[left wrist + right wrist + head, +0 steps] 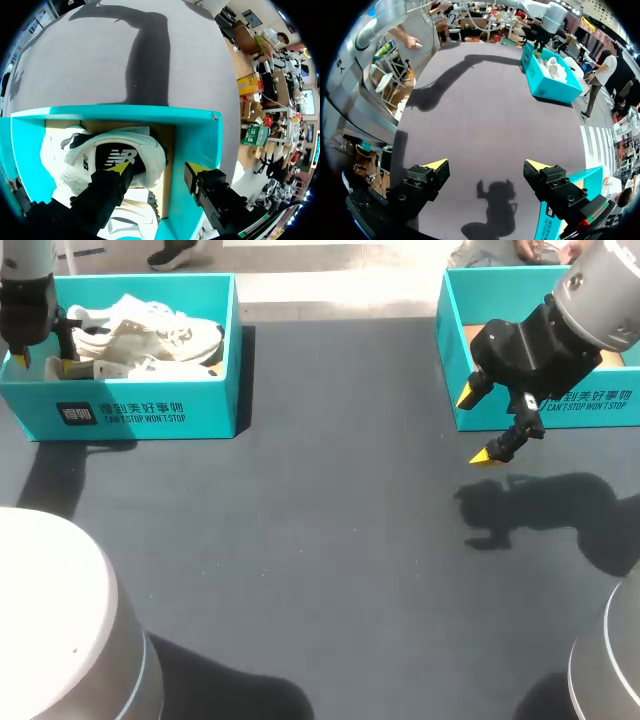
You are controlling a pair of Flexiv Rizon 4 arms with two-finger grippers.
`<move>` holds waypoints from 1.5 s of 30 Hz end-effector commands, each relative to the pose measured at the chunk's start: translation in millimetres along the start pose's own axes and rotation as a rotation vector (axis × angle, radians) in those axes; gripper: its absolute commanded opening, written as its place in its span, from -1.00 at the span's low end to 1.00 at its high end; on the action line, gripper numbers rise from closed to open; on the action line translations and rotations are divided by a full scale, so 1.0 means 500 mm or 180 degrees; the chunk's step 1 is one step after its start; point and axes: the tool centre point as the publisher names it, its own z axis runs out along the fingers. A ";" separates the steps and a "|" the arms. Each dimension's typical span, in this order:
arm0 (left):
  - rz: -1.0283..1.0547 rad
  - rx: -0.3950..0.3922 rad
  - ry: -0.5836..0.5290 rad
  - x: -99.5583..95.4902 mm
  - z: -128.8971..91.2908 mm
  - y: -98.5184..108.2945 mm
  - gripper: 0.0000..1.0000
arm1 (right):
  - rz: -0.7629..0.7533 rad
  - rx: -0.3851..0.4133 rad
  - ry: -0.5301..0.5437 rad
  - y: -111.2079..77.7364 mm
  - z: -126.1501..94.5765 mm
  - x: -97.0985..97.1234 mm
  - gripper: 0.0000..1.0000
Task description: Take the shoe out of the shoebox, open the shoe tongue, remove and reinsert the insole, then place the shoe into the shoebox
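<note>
1. A dark grey table (330, 540) with a matte, faintly speckled top fills the head view.
2. A teal box (590, 415) sits at about 2 o'clock on the table, near its far edge. Its front wall carries dark print, and its floor shows brown cardboard.
3. A dark shadow (530, 505) lies on the table at 3 o'clock, just in front of that box.
4. A second shadow (55, 480) falls at 9 o'clock.
5. A third shadow (220, 685) falls at 7 o'clock.
</note>
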 end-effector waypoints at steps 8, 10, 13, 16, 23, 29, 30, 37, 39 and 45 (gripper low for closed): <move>0.0079 -0.0029 -0.0005 -0.002 0.054 -0.008 0.33 | 0.0002 0.0011 0.0006 0.002 0.002 -0.002 1.00; 0.0084 -0.0026 0.0000 -0.004 0.066 -0.010 0.31 | 0.0002 0.0011 0.0006 0.002 0.002 -0.002 1.00; 0.0085 -0.0014 -0.0002 -0.004 0.080 -0.013 0.29 | 0.0002 0.0011 0.0006 0.002 0.002 -0.002 1.00; 0.0092 0.0013 0.0023 -0.003 0.091 -0.016 0.22 | 0.0002 0.0011 0.0006 0.002 0.002 -0.002 1.00; 0.0063 0.0024 0.0037 -0.002 0.123 -0.010 -0.29 | 0.0002 0.0011 0.0006 0.002 0.002 -0.002 1.00; 0.0131 0.0108 0.0070 0.004 0.121 -0.018 -1.00 | 0.0002 0.0011 0.0006 0.002 0.002 -0.002 1.00; 0.0158 0.0128 0.0079 0.007 0.115 -0.020 -1.00 | 0.0002 0.0011 0.0006 0.002 0.002 -0.002 1.00; 0.0200 0.0232 0.0066 0.030 0.048 -0.025 -1.00 | 0.0002 0.0011 0.0006 0.002 0.002 -0.002 1.00; 0.0133 0.0285 -0.0040 0.038 0.023 -0.022 -1.00 | 0.0002 0.0011 0.0006 0.002 0.002 -0.002 1.00; 0.0018 0.0371 -0.0117 0.053 -0.063 -0.010 -1.00 | 0.0002 0.0011 0.0006 0.002 0.002 -0.002 1.00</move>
